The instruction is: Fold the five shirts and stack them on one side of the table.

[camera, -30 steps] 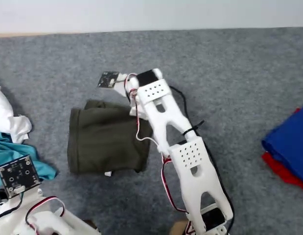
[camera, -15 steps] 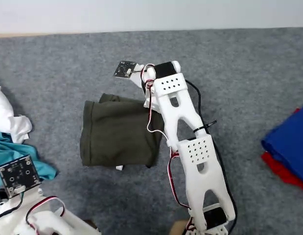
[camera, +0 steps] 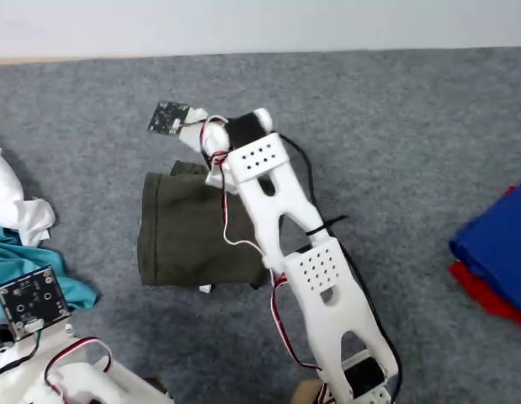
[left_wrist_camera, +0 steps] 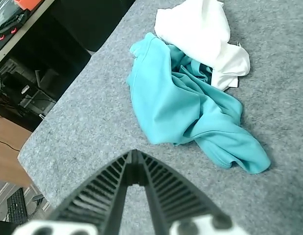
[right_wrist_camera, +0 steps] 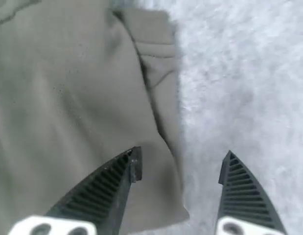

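Observation:
A folded olive shirt point(camera: 193, 231) lies flat on the grey table point(camera: 395, 126), left of centre. My right arm point(camera: 281, 210) stretches from the near edge to the shirt's far right corner. My right gripper point(right_wrist_camera: 180, 164) hangs open just above the olive shirt point(right_wrist_camera: 68, 98), straddling its edge with one finger over cloth and the other over bare table. A crumpled teal shirt point(left_wrist_camera: 180, 107) and a white shirt point(left_wrist_camera: 200, 34) lie bunched together at the table's left end. My left gripper point(left_wrist_camera: 135, 157) is shut and empty, short of the teal shirt. A blue shirt point(camera: 496, 240) lies on a red one point(camera: 487, 295) at the right edge.
My left arm point(camera: 66, 379) stays at the near left corner beside the teal shirt point(camera: 37, 261) and white shirt point(camera: 12, 202). Bare grey felt spreads across the far side and between the olive shirt and the blue-and-red stack. The table's left edge point(left_wrist_camera: 58, 127) drops off close to the teal shirt.
The olive shirt first slid a little to the right along with the right arm. It then stayed put while that arm's wrist swung back left over its far corner.

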### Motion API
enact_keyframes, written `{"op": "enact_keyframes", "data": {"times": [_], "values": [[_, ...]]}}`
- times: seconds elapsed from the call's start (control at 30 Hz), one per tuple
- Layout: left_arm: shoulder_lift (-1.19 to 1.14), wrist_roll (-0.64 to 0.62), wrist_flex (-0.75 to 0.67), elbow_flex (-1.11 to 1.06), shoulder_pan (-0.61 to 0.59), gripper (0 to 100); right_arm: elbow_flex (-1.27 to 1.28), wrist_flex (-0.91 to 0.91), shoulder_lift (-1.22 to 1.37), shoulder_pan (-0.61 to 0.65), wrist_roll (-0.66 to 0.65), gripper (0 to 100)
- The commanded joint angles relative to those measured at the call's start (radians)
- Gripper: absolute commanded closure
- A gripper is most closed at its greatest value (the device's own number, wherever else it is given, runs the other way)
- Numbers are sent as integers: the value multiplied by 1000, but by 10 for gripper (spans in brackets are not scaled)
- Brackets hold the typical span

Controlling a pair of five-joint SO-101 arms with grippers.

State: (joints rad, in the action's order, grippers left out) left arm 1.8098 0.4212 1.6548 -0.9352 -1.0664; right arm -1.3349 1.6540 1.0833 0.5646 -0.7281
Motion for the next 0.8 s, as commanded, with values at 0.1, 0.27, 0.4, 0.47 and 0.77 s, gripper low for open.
{"op": "enact_keyframes", "data": {"times": [0.1, 0.27, 0.4, 0.47, 0.77], "values": [[6, 3, -20, 1, -6, 997, 78, -45, -18, 2, 12, 732], [6, 3, -17, 1, -6, 997, 158, -68, -13, -18, 12, 733], [6, 3, -17, 1, -6, 997, 178, -90, 18, -44, 12, 806], [6, 3, -17, 1, -6, 997, 176, -77, 24, -51, 12, 878], [6, 3, -17, 1, -6, 997, 68, 50, 33, -67, -101, 984]]}}
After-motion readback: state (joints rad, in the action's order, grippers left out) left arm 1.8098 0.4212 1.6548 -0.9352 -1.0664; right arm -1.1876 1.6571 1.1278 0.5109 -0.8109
